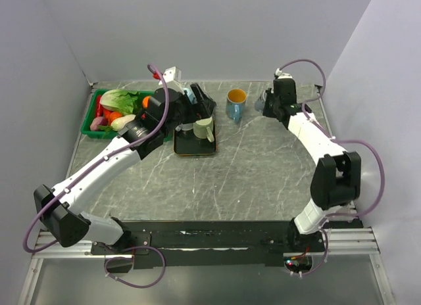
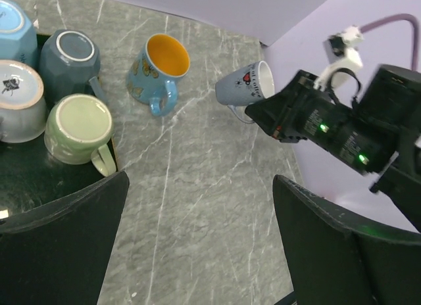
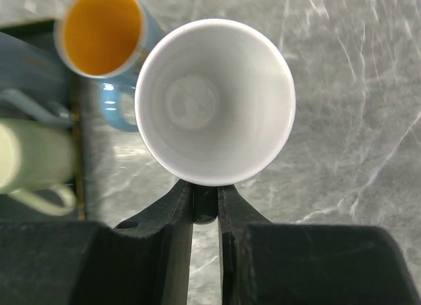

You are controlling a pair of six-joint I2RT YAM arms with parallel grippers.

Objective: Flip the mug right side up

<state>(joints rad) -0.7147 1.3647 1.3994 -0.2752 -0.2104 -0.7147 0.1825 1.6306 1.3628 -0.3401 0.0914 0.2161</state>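
The right gripper [image 3: 205,203] is pinching the grey mug [image 3: 215,101] with its jaws drawn close together, gripping at the mug's lower edge on the handle side. The mug is lying tipped on its side toward the far right of the table [image 1: 263,173], its white inside facing the right wrist camera and a small heart mark showing on its outer wall; whether it is touching the tabletop, I cannot tell. A blue mug [image 2: 158,71] with an orange inside is standing mouth up just left of it, apart from it. The left gripper [image 2: 200,239] is hovering with its fingers [image 2: 66,246] spread wide and holding nothing, above the far part of a dark tray [image 2: 39,187]. On that tray a green mug [image 2: 77,127] and three others are sitting upside down, close together. A green basket [image 1: 89,124] of vegetables is sitting at the far left of the table
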